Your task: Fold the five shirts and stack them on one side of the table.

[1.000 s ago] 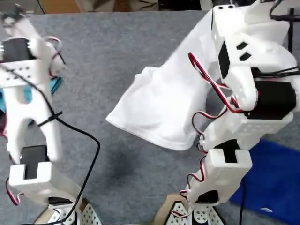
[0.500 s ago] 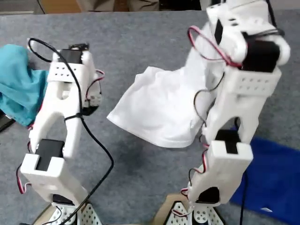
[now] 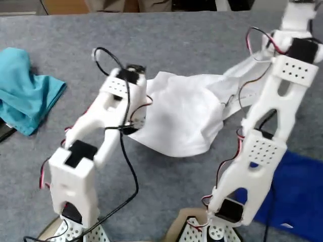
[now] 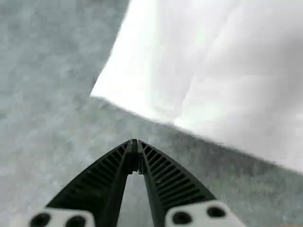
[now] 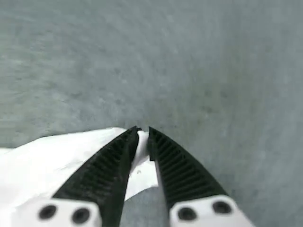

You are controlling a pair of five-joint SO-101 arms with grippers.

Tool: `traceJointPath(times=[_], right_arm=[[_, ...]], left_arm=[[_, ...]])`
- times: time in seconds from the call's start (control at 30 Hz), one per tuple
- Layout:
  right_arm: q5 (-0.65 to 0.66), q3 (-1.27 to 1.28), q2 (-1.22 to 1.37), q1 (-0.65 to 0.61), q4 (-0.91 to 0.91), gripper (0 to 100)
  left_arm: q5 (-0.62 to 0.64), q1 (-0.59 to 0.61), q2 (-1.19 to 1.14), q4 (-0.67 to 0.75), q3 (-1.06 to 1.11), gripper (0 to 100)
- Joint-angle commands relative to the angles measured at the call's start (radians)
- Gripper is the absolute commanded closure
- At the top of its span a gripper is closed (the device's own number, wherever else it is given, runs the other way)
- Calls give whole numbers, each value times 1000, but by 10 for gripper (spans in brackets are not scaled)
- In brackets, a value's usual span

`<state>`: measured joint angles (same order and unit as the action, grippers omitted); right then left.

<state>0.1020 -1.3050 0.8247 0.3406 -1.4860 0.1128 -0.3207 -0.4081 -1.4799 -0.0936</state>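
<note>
A white shirt (image 3: pixel 181 113) lies crumpled mid-table, with one part stretched toward the far right corner. My right gripper (image 5: pixel 142 132) is shut on a fold of this white shirt (image 5: pixel 57 165) well above the grey table; the right arm (image 3: pixel 290 70) stretches to the far right. My left gripper (image 4: pixel 135 144) is shut with nothing in it, hovering over bare table just short of the white shirt's corner (image 4: pixel 199 71). In the high view the left arm (image 3: pixel 118 98) ends at the shirt's left edge. A teal shirt (image 3: pixel 25 96) sits bunched at the left edge, and a blue shirt (image 3: pixel 298 191) lies at the near right.
The grey felt table (image 3: pixel 166 40) has open room at the far middle and in front of the white shirt. Both arm bases (image 3: pixel 202 227) stand at the near edge. A dark object (image 3: pixel 4 132) pokes out by the teal shirt.
The left arm swung from beside the teal shirt over to the white shirt's left edge. The right arm came down and nearer, lowering the shirt.
</note>
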Motion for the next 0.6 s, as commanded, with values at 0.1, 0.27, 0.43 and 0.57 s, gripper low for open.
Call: traceJointPath(times=[0.1,0.27,0.43,0.57], right_arm=[[-97,-19,142,15,98,990],[-135,-102,268,13,149,990],[-137,-278,349,10,124,990],[-135,-364,392,13,97,990]], left_arm=[[78,57,-150,196,-8,981],[86,152,-182,212,-98,982],[78,273,-239,239,-203,982],[78,373,-337,235,-397,982]])
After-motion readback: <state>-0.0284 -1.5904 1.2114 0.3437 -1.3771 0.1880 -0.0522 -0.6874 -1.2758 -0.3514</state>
